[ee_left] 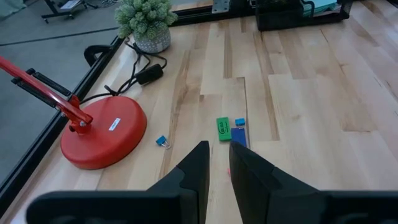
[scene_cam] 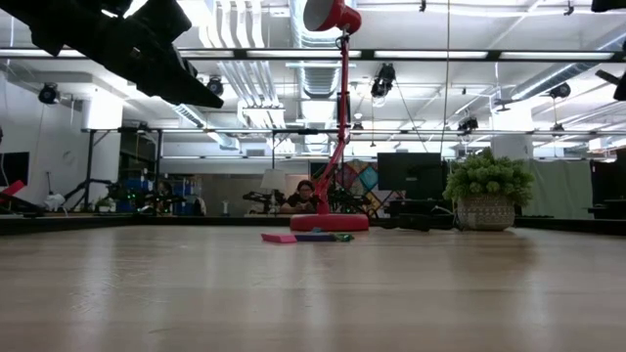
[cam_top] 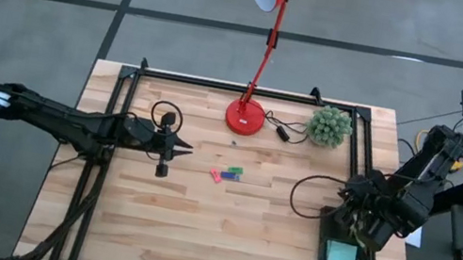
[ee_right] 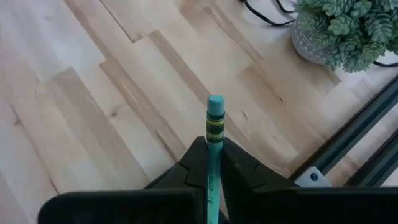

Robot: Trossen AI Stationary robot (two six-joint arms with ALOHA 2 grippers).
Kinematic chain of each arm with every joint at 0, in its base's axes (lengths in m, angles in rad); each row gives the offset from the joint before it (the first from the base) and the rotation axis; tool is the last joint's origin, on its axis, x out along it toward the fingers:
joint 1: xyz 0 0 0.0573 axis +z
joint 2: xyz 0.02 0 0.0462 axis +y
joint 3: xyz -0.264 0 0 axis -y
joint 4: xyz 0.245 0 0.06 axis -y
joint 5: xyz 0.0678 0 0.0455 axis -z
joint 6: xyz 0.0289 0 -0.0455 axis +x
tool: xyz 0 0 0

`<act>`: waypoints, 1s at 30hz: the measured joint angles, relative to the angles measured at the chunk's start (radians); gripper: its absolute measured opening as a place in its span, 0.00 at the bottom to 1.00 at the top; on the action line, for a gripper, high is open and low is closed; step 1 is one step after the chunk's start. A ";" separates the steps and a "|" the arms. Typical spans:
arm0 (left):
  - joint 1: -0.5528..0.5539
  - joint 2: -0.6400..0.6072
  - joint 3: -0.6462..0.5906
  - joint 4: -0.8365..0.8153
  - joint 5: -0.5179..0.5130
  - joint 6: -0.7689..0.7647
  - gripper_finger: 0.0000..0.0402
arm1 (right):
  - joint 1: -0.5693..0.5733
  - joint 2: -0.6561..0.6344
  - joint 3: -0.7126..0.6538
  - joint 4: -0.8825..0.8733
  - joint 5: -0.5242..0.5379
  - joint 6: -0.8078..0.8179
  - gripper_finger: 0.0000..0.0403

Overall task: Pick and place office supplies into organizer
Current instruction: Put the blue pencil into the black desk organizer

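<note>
Right wrist view, nearest first: right gripper [ee_right: 214, 163] is clamped on a thin teal pencil with a teal eraser tip [ee_right: 214, 134], held upright between the dark fingers [ee_right: 198, 158], above the light wooden plank table [ee_right: 93, 93]. Past it, a green fuzzy plant in a grey pot [ee_right: 339, 31] sits at 1 o'clock beside a black metal frame rail [ee_right: 354, 140].

Left wrist view: left gripper [ee_left: 219, 168] has its fingers [ee_left: 198, 165] at a narrow gap, nothing between them. Just ahead lie a small green rectangular eraser [ee_left: 223, 129], a dark blue flat piece [ee_left: 239, 138] and a tiny blue piece [ee_left: 239, 122]. A small blue binder clip [ee_left: 162, 142] lies at 10 o'clock, beside the round red lamp base [ee_left: 102, 132]. The dark grey-black organizer tray [ee_left: 298, 12] is far off at 1 o'clock.

High view: the left gripper sits at 9 o'clock of the table, pointing at the small pieces near centre, including a pink piece [cam_top: 216, 175]. The right gripper is at 4 o'clock, just over the organizer tray, which holds a light-teal sticky-note pad [cam_top: 341, 257]. The lamp base is at 12 o'clock.

Low view: the left arm [scene_cam: 127, 44] hangs above the table; a person [scene_cam: 303, 196] sits in the room behind.
</note>
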 joint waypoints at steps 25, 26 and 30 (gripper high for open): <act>0.000 0.000 0.000 0.000 0.000 0.000 0.12 | 0.003 0.020 0.108 0.005 0.115 0.027 0.04; 0.000 0.000 0.000 0.000 0.000 0.000 0.12 | 0.003 0.019 0.104 0.005 0.124 0.018 0.04; 0.000 0.000 0.000 0.000 0.000 0.000 0.12 | 0.003 0.009 0.080 0.005 0.134 -0.001 0.04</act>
